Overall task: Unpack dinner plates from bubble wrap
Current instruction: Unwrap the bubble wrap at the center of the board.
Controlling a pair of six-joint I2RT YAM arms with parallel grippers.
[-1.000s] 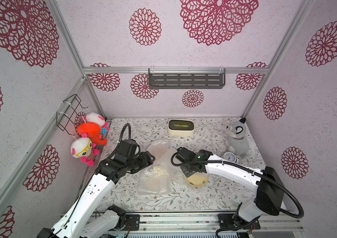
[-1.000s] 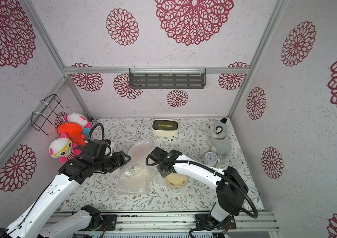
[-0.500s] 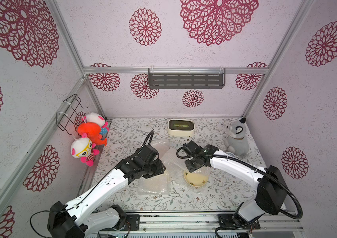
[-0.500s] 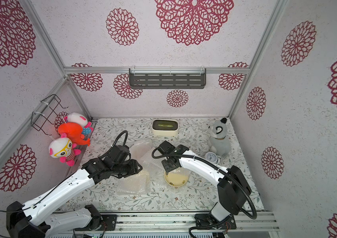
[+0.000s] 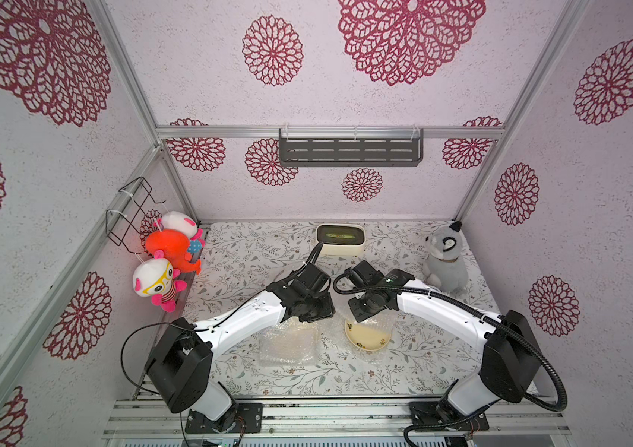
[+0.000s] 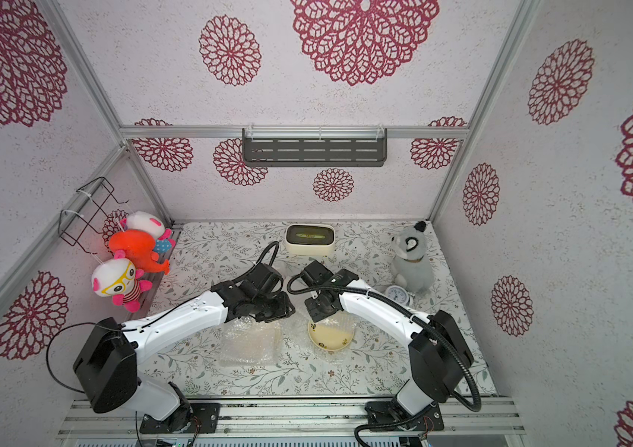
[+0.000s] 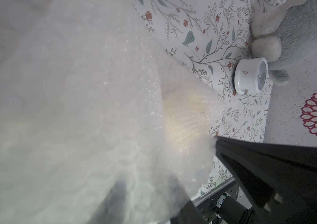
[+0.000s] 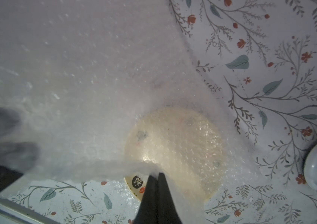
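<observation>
Writing amounts to one white character on a dark seal [image 8: 136,181] at the rim of the cream plate [image 8: 175,147], too blurred to read. The plate lies flat on the table [image 5: 403,371], mostly under a raised sheet of wrap [image 8: 76,77], directly below the right pincer [image 8: 158,175], which is clenched on that sheet's edge. The left pincer [image 5: 314,313] is up against the same sheet, its grip impossible to tell; a folded wrap [image 5: 287,344] lies flat beside the plate on that arm's side.
</observation>
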